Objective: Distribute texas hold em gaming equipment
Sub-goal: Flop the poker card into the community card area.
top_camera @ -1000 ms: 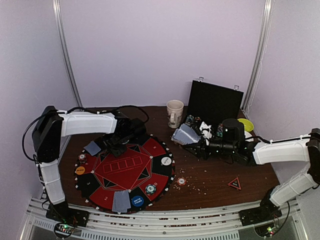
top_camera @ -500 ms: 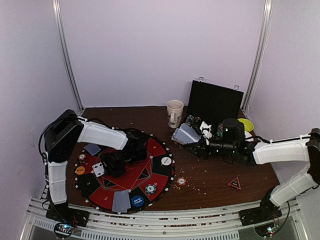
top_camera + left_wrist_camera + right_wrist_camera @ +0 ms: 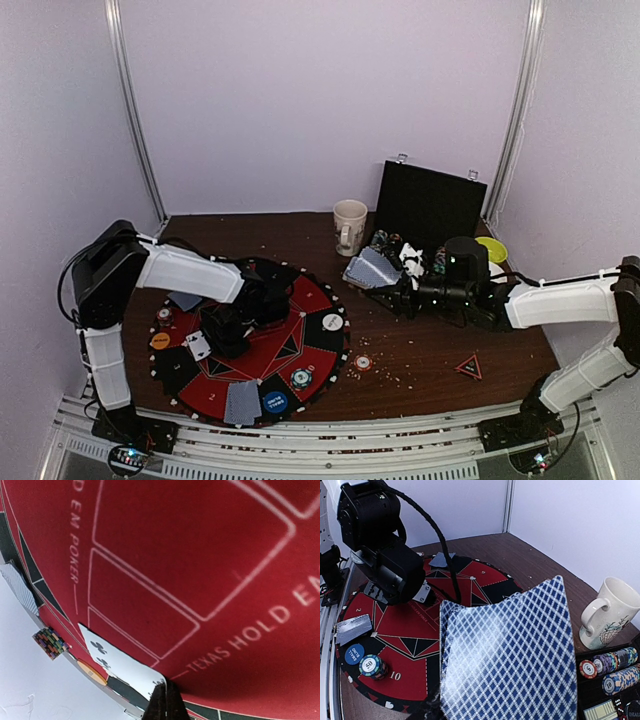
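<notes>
Over red mat (image 3: 255, 350), left hand (image 3: 165, 702) seemingly pinches card (image 3: 120, 662), barely shifted; right hand (image 3: 392, 284) grips fanned cards (image 3: 510, 655).

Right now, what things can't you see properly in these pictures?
- Left wrist view: the card in the left fingers shows club marks, but it lies slanted and the fingers cover one corner, so its number is unclear.
- Right wrist view: the fan of cards shows only patterned backs; the faces are turned away.
- Top view: the writing on the white disc is too small to read.
</notes>
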{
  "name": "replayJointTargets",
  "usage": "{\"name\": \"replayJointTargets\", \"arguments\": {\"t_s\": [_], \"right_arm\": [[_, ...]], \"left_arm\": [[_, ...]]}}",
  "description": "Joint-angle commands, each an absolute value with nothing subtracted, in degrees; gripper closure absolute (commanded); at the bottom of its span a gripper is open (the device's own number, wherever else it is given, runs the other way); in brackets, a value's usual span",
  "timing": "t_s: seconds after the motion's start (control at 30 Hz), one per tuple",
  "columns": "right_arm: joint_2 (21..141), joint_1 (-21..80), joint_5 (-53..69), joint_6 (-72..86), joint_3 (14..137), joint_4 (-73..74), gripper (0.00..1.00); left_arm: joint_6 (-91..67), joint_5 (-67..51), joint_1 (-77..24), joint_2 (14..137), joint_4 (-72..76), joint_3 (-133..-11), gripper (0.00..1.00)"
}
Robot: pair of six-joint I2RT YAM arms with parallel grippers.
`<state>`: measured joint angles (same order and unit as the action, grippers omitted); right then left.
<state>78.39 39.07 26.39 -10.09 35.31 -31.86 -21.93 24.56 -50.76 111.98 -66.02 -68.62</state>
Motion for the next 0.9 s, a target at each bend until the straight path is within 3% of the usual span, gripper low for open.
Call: {"name": "replayJointTargets", "arguments": {"t_s": [0.0,0.5,0.7,0.87], "right_arm": [[78.0,38.6,27.4,-9.7,36.3,-33.5,0.53],[77.8,38.5,27.5,-9.8,36.2,-33.3,0.53],[77.7,38.5,27.5,-9.7,36.2,-33.2,0.53],[77.4,38.5,27.4,-9.7,36.0,-33.3,0.53]], "left_arm": [[-19.5,19.7,-53.3,110.2,-62.4,-67.8,1.00],[-21.7,23.8,-56.4,113.7,-63.1,-67.4,1.00],[-23.0,25.5,-56.5,114.6,-63.9,-67.6,0.81],[-23.0,24.0,-58.8,114.7,-64.3,-67.6,0.76]]}}
